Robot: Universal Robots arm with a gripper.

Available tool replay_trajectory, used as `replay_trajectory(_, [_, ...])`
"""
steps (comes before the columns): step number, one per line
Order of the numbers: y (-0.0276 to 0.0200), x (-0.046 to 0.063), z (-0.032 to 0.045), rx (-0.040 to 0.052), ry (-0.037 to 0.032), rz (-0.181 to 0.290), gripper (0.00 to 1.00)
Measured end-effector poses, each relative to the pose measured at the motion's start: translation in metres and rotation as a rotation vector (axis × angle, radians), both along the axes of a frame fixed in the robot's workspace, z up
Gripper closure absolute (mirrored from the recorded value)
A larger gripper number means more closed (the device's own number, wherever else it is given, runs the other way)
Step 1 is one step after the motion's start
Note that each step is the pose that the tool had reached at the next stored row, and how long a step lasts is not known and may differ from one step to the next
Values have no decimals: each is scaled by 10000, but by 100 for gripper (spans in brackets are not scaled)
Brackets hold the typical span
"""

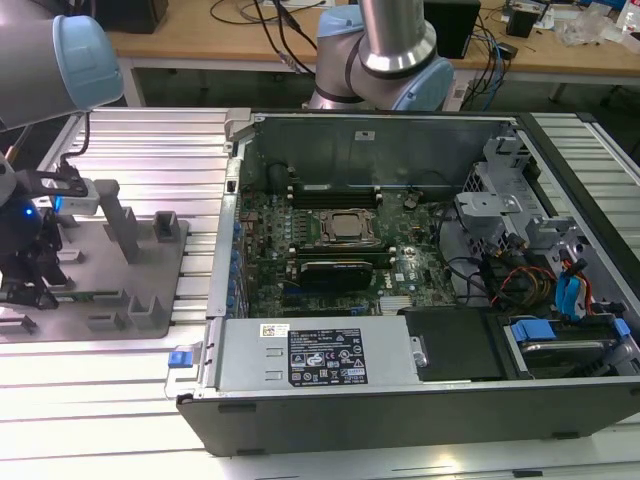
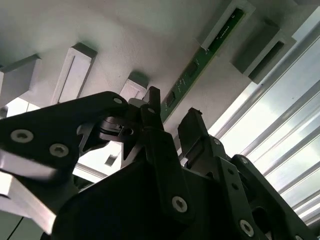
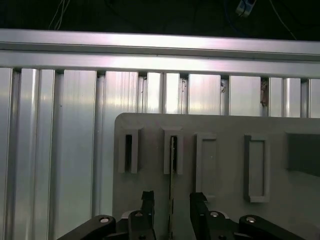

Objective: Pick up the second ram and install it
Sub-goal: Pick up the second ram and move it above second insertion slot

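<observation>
Ram [image 2: 200,62] stood on its long edge in the tray [image 3: 225,125], one end tucked in a grey slotted block [image 3: 173,150], green board and dark chips showing in the second wrist view. It looked light, thin and stiff, but fragile. My read was that it wanted a squeeze on the two flat faces near mid-length, gentle and square, with no twisting and nothing touching the contact edge down below. Smooth faces could slip if pinched off-centre.

The gripper [image 3: 172,196] sat right over it, fingers [image 3: 147,197] spread apart with one on each side of the board. A gap showed on both sides in the first wrist view, so nothing was clamped.

Further out, the tray lay on the ribbed aluminium table [image 1: 130,360] at the exterior view's left, well apart from the open case [image 1: 350,400] with its motherboard [image 1: 330,250]
</observation>
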State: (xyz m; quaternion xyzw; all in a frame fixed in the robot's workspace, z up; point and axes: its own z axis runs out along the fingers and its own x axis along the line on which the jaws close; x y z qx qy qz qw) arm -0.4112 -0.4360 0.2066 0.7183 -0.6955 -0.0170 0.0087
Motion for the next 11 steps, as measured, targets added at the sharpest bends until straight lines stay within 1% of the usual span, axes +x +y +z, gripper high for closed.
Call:
replay_trajectory(3, [0,0,-1,1,-2,0,60])
replay_trajectory(4, [0,0,-1,1,-2,0,61])
replay_trajectory(7, [0,0,-1,0,-2,0,81])
replay_trajectory(11, [1,1,6,-3,-5,0,81])
